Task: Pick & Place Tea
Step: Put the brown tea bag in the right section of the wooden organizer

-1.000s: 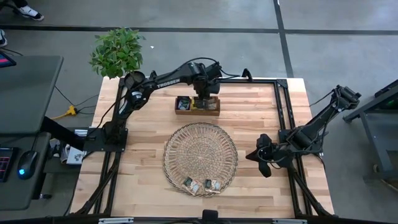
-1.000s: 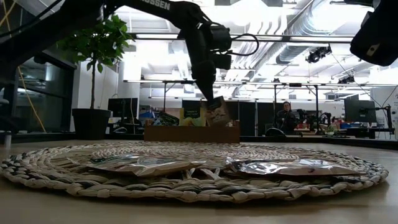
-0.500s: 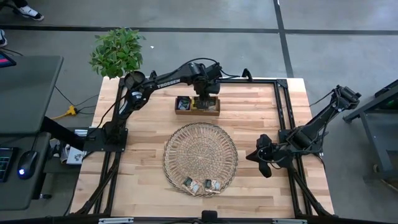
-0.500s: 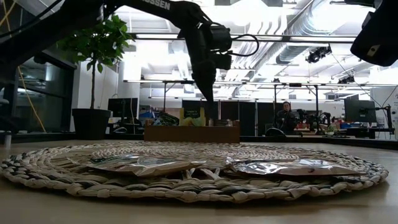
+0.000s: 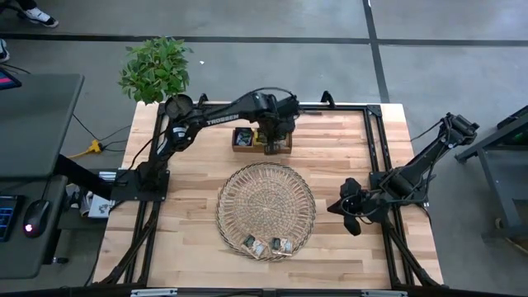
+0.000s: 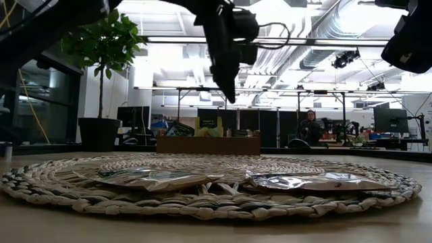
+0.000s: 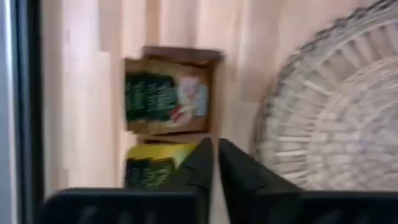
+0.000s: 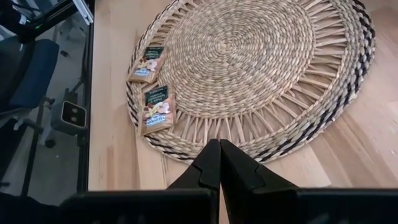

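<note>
A small wooden box point(image 5: 262, 140) at the far middle of the table holds tea sachets standing on edge, dark green ones point(image 7: 149, 96) and yellow ones point(image 7: 155, 163). My left gripper point(image 5: 271, 145) hangs above the box's near side point(image 6: 231, 100), pointing steeply down. Its fingers point(image 7: 205, 158) are almost together, with nothing seen between them. The round woven tray point(image 5: 266, 194) lies in the middle, with two sachets point(image 5: 263, 244) flat on its near rim. My right gripper point(image 5: 335, 208) waits shut above the table, right of the tray point(image 8: 219, 144).
A potted plant point(image 5: 155, 70) stands off the table's far left corner. Black frame rails point(image 5: 373, 157) run along the table's sides. Bare wood lies between box and tray and on both sides of the tray. A person point(image 6: 312, 127) sits far off in the room.
My left gripper has come away from the box toward the table's near edge, a little higher. A pale sachet that stood tilted at its fingertips above the box a second ago no longer shows there.
</note>
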{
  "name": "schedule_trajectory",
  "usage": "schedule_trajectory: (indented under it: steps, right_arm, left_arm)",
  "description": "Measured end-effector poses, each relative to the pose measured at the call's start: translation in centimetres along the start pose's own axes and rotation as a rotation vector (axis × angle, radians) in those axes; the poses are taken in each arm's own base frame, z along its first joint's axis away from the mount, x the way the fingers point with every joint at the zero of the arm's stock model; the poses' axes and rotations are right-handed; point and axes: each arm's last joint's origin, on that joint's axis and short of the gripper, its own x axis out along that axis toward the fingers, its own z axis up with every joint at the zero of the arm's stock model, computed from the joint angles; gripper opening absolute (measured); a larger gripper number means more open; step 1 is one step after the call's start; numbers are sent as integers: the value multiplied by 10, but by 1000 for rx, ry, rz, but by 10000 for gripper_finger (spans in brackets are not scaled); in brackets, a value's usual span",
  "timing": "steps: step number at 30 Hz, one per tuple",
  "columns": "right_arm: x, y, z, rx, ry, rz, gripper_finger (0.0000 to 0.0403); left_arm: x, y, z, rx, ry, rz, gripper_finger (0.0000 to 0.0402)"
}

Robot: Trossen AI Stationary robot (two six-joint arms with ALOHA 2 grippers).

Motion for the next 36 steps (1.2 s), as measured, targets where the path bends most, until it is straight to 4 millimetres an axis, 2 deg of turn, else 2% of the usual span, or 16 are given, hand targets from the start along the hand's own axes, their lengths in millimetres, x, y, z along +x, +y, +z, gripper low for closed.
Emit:
schedule_trajectory:
  steps: [2,11,15,23,31,36]
  right_arm:
    - [0,0,0,-4,5,5,0]
    - [0,1,-1,-34,27,25,0]
    - [0,4,0,-70,42,69,0]
    - [-1,9,2,-154,46,147,0]
    - [-2,16,5,-230,4,217,0]
    - [-7,25,4,-283,-53,272,0]
  left_arm:
    - [-2,-12,1,0,14,-17,8]
    - [-30,-77,10,-84,-39,-57,2]
    - [-29,-112,16,-115,-64,-81,1]
    - [-35,-168,19,-216,-105,-96,0]
    - [-45,-236,10,-291,-135,-70,0]
    - [-52,-269,3,-369,-197,-30,0]
